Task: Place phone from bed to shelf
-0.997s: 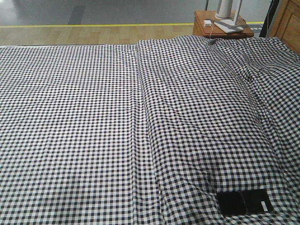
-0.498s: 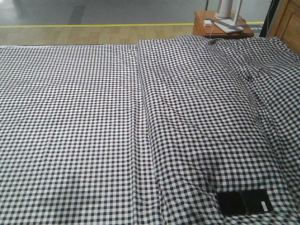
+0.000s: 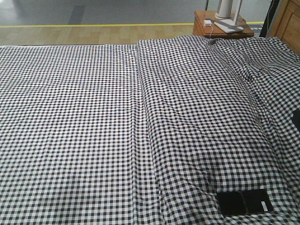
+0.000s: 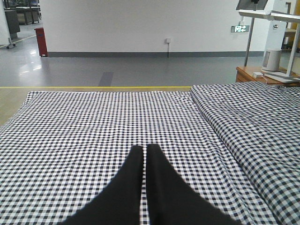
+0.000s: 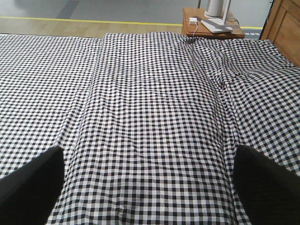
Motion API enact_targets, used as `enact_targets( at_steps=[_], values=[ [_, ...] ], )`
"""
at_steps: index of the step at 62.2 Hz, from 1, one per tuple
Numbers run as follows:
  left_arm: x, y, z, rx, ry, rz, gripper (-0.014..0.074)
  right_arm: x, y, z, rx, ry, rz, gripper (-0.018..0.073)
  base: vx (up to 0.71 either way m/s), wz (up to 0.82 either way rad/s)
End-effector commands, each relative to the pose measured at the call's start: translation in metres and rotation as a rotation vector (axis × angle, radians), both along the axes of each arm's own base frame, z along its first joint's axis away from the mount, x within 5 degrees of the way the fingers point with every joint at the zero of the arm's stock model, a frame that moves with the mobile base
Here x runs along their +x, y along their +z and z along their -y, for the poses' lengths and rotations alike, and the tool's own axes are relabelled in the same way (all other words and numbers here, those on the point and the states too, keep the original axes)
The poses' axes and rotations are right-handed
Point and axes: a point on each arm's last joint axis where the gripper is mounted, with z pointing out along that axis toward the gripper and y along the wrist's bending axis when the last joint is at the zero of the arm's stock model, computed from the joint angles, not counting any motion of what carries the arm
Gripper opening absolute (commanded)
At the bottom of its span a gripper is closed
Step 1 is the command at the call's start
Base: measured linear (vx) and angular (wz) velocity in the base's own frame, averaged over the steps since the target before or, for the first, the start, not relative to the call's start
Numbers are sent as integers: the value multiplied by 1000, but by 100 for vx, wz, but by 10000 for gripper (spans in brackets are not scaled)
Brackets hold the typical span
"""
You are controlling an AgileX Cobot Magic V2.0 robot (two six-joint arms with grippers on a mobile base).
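Note:
The phone [image 3: 244,202], a glossy black slab with a small white sticker at its right end, lies flat on the bed [image 3: 93,117] at the near right of the front view. The bed is a wide mattress in black-and-white check with long folds. My left gripper [image 4: 145,148] hovers shut over bare check cloth, its fingertips [image 4: 136,152] almost touching. My right gripper [image 5: 147,157] is wide open above the cloth, with nothing between its fingers [image 5: 33,185]. The phone shows in neither wrist view. The shelf is out of view.
A reddish-brown bedside table [image 3: 202,29] with a white lamp base [image 3: 227,16] and a small charger stands beyond the bed's far right. A pale wooden panel [image 3: 289,23] is at the top right corner. A dark part of an arm [image 3: 296,120] pokes in at the right edge.
A dark part of an arm has come into the front view at the right edge. The phone and the cloth have not moved.

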Motion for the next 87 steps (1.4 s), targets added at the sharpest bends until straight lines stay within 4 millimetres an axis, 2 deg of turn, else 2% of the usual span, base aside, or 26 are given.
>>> enact_targets(
  at_steps=[1, 11, 25, 32, 40, 48, 63, 75, 87],
  values=[
    [-1, 15, 0, -11, -2, 108, 1, 2, 17, 0, 25, -13, 77, 713, 0, 0],
    [-1, 15, 0, -11, -2, 108, 1, 7, 32, 0, 99, -47, -54, 707, 0, 0],
    [-1, 15, 0, -11, -2, 108, 1, 38, 59, 3, 93, -87, -227, 702, 0, 0],
    [-1, 15, 0, -11, -2, 108, 1, 59, 60, 5, 74, -107, -296, 698, 0, 0],
    [-1, 15, 0, -11, -2, 108, 1, 81, 53, 6, 54, -120, -355, 694, 0, 0],
    [-1, 15, 0, -11, -2, 108, 1, 98, 39, 26, 90, -201, -426, 690, 0, 0],
    [-1, 15, 0, -11, -2, 108, 1, 114, 7, 86, 128, -232, -556, 680, 0, 0],
    [-1, 15, 0, -11, -2, 108, 1, 132, -39, 134, 226, -225, -675, 665, 0, 0],
    [-1, 15, 0, -11, -2, 108, 1, 156, -88, 149, 235, -77, -793, 654, 0, 0]
  ],
)
